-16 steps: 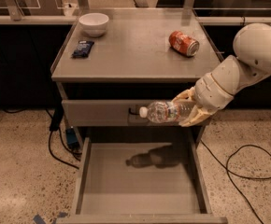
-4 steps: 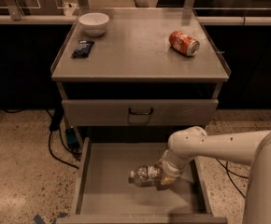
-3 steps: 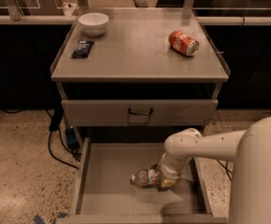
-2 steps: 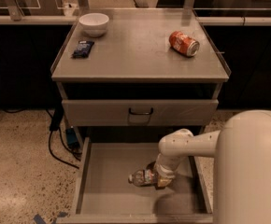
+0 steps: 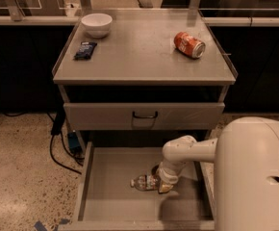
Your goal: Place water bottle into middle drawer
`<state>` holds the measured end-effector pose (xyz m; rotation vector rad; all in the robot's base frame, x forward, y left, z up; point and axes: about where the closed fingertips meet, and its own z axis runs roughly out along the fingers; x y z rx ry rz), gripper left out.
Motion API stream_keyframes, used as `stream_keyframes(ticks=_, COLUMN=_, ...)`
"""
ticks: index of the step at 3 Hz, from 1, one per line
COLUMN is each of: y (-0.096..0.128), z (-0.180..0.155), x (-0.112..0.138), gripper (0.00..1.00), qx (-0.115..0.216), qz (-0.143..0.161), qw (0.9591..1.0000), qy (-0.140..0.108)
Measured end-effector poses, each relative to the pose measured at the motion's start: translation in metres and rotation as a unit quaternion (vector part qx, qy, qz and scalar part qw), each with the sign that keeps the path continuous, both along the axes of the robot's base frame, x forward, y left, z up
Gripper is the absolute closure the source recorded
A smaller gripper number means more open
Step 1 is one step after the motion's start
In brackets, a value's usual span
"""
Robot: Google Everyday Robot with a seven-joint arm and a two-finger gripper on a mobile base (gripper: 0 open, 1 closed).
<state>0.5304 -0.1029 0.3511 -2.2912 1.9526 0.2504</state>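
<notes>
The water bottle [image 5: 143, 182] lies on its side on the floor of the open middle drawer [image 5: 108, 198], cap pointing left, near the drawer's centre. My gripper [image 5: 164, 186] is down inside the drawer at the bottle's right end, touching or almost touching its base. My white arm [image 5: 190, 150] reaches in from the right, and its big near segment [image 5: 257, 177] hides the drawer's right front corner.
Above the open drawer is a closed drawer front with a dark handle [image 5: 144, 115]. On the cabinet top [image 5: 139, 61] are a red soda can [image 5: 189, 44], a white bowl [image 5: 96, 24] and a dark packet [image 5: 85, 50]. Cables [image 5: 57, 146] lie on the floor at left.
The bottle has gone from held in front of the upper drawer down to the middle drawer's floor. Over the last second it shifts slightly left while my arm swings nearer the camera.
</notes>
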Motion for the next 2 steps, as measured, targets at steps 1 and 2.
stream_keyframes(ticks=1, y=0.0000, z=0.0000, x=0.0000, gripper=0.81, qx=0.000, qz=0.000, qw=1.0000, qy=0.000)
stream_keyframes(ticks=2, y=0.0000, z=0.0000, x=0.0000, gripper=0.59, qx=0.000, qz=0.000, qw=1.0000, qy=0.000)
